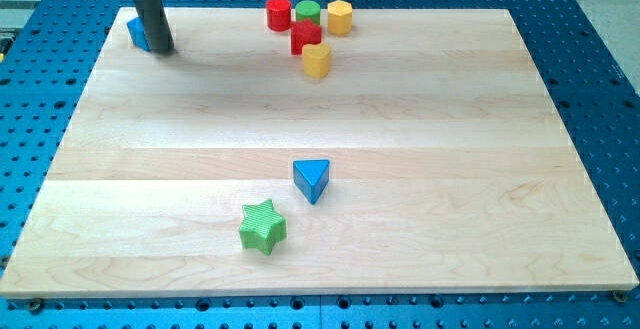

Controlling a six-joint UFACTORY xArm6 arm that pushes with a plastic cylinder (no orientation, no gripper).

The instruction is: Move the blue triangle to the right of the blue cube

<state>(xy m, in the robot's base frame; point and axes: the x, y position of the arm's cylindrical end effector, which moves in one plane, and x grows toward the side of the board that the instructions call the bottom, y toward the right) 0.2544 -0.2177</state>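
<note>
The blue triangle [312, 180] lies on the wooden board below the middle, just up and right of a green star [263, 226]. The blue cube [138, 33] sits at the board's top left corner, partly hidden behind my rod. My tip [162, 50] rests on the board right against the blue cube's right side, far up and left of the blue triangle.
A cluster stands at the top centre: a red cylinder [278, 13], a green cylinder [307, 13], a yellow hexagonal block [340, 16], a red block [306, 37] and a yellow block [317, 60]. The wooden board [450, 169] lies on a blue perforated table.
</note>
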